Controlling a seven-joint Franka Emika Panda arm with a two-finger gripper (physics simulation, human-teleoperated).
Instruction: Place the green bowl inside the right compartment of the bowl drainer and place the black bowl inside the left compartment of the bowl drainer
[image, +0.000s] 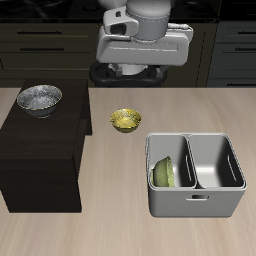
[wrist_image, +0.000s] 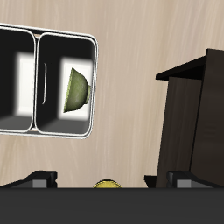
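The green bowl (image: 165, 172) (wrist_image: 77, 89) lies tipped on its side inside the right compartment of the grey bowl drainer (image: 196, 206) (wrist_image: 52, 122); the left compartment holds nothing. The shiny speckled black bowl (image: 39, 99) sits upright on top of a dark cabinet block (image: 40, 160). My gripper (wrist_image: 114, 182) hangs high above the table, behind the drainer. It is open, its fingers (wrist_image: 39, 180) are far apart, and nothing is held. In the exterior view the white hand (image: 140, 45) is at the back of the table.
A yellow-gold bowl (image: 126, 120) (wrist_image: 107, 185) stands on the table between the dark block and the drainer, below my gripper. The dark block (wrist_image: 197, 114) rises well above the tabletop. Dark drawers line the wall behind the robot.
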